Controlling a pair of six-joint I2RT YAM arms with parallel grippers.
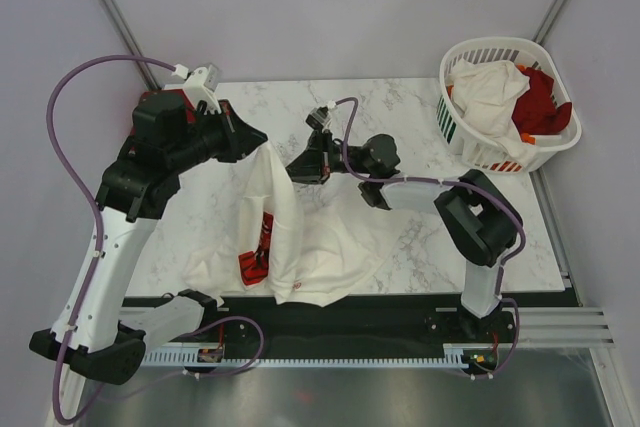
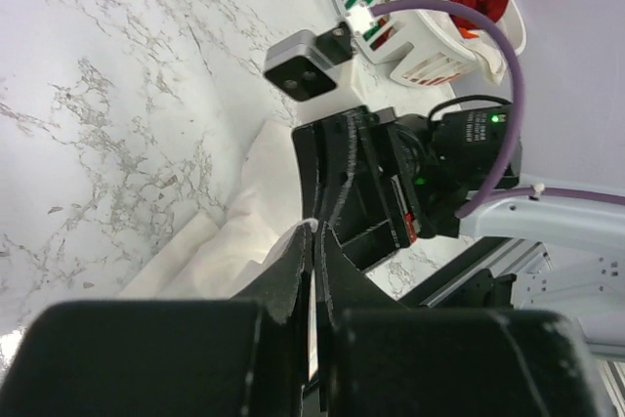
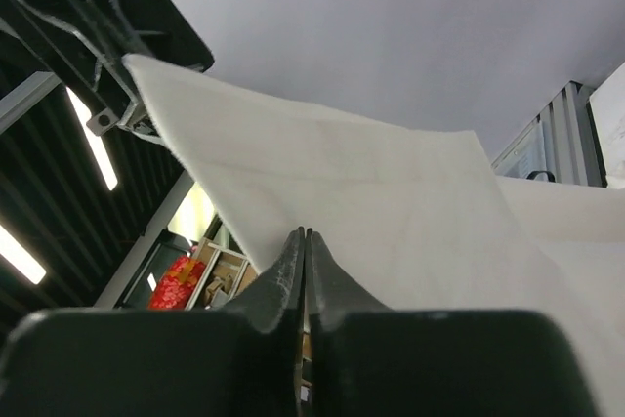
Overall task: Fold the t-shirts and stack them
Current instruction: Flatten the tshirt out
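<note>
While it hangs half-raised, item one: cream t-shirt, red graphic showing, top edge held up over the middle of the desk, lower part pooled toward the near edge.

Left fingers: pressed together, pinching a thin fold at the shirt's top.

Right fingers: pressed together at the hanging edge just beside, apparently nipping the cloth.

Handling note: draw the two grips apart along that edge until it runs taut, then lay it flat. The right hold looks slight, so go gently.

Room: bare marble to the right and far side of the shirt. The near edge is close, and the hem could slide off.

Laundry basket: far right, well apart, holding further t-shirts.
</note>
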